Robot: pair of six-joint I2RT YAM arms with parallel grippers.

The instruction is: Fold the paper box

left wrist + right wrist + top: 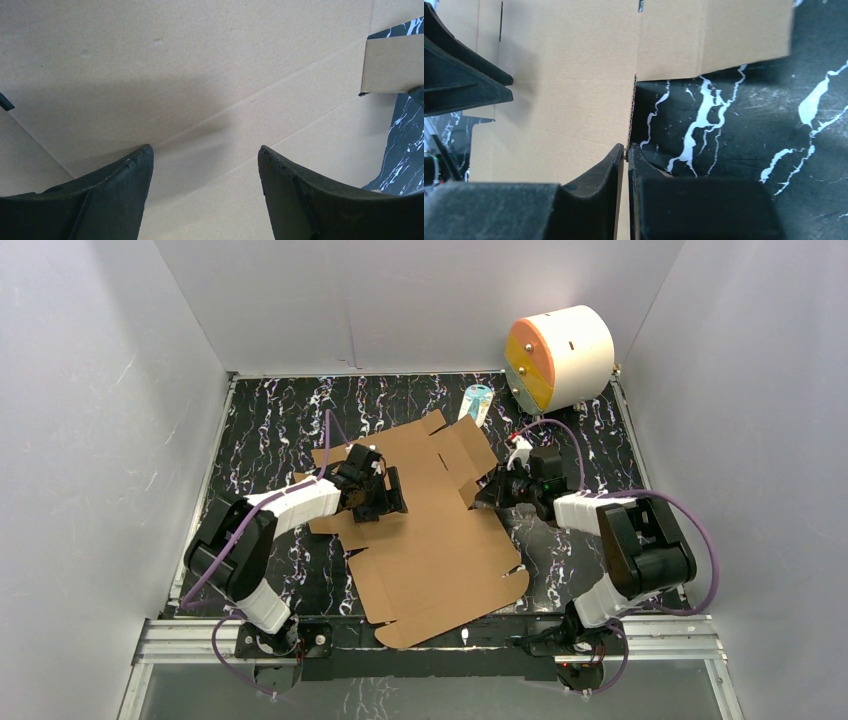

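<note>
**A:** One sheet only? Where is the paper box (430, 540)?
**B:** It lies flat and unfolded in the middle of the black marbled table (270, 420), with its flaps spread out.
**A:** And the grippers?
**B:** The right gripper (628, 147) pinches an edge on the sheet's right side, its fingers closed on the cardboard. The left gripper (205, 155) is over the sheet's left part, fingers spread wide and holding nothing.
**A:** Anything else?
**B:** A white-and-orange cylinder (560, 355) sits in the far right corner, well apart.

Bright even overhead light, soft shadow on the paper box (165, 120), mild wrist-view blur
</note>
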